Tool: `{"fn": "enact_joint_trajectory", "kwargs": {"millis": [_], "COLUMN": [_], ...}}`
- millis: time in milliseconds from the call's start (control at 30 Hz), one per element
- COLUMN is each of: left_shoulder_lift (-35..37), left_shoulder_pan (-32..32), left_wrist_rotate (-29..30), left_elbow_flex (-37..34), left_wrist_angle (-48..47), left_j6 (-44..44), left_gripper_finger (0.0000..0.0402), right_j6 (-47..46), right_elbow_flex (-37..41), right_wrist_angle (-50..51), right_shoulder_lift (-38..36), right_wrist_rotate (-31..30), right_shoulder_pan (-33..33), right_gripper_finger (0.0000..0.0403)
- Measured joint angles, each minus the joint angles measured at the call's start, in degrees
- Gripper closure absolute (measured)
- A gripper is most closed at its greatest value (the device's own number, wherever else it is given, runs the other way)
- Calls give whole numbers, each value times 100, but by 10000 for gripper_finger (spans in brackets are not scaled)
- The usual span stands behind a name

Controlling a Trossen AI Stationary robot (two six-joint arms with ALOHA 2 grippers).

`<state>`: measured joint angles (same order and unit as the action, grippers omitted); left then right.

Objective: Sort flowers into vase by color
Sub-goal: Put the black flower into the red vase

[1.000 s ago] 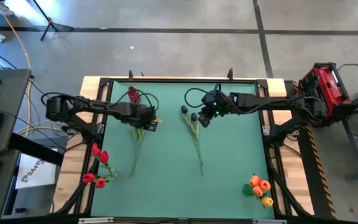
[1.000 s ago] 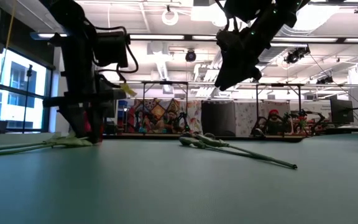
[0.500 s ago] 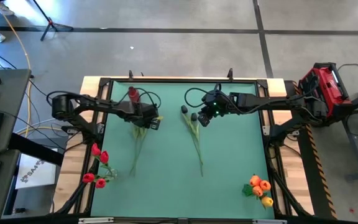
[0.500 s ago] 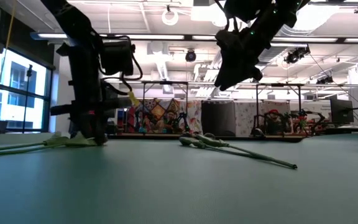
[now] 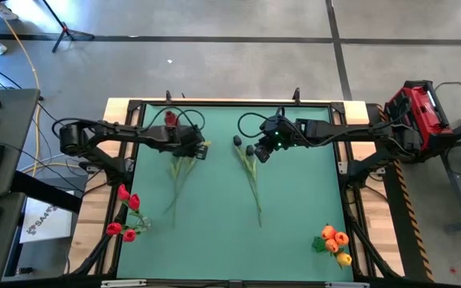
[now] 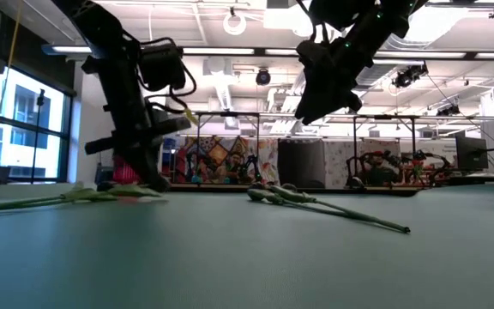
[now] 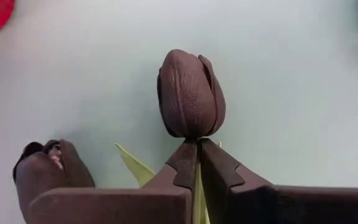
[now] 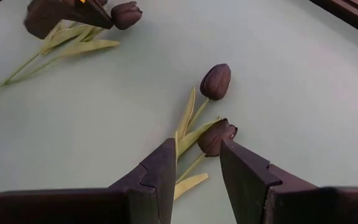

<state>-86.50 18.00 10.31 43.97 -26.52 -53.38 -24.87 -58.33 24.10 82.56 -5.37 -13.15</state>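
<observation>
On the green bench (image 5: 294, 208), the high view shows long stems running roughly from the far edge toward the near edge. The left wrist view shows the left gripper (image 7: 197, 163), fingers pressed together on the stem just under a dark tulip (image 7: 190, 94). The right gripper (image 8: 197, 163), fingers spread, hovers over two dark tulips (image 8: 216, 81), apparently not touching.

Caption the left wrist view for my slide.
Left claw shut on the stem just below a black tulip over the green table.

Open-plan robotics lab: ceiling ducts (image 6: 230, 86), other workstations (image 6: 393, 167).
</observation>
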Motion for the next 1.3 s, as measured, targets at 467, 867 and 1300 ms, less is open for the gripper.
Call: {"fn": "enact_joint_trajectory", "kwargs": {"millis": [467,867,1300], "left_shoulder_lift": [351,1859,3362], "left_shoulder_pan": [37,37,37], "left_wrist_rotate": [-59,153,1901], "left_elbow_flex": [2,4,690], "left_wrist_angle": [132,818,2104], "left_j6": [-172,-90,3147], "left_gripper_finger": [401,401,401], "right_j6": [-63,-17,72], "right_elbow_flex": [0,0,0], "right_wrist_angle": [7,55,50], "right_shoulder_lift": [0,0,0], "right_wrist_rotate": [4,4,0], "right_shoulder_pan": [7,7,7], "right_gripper_finger": [289,289,289]}}
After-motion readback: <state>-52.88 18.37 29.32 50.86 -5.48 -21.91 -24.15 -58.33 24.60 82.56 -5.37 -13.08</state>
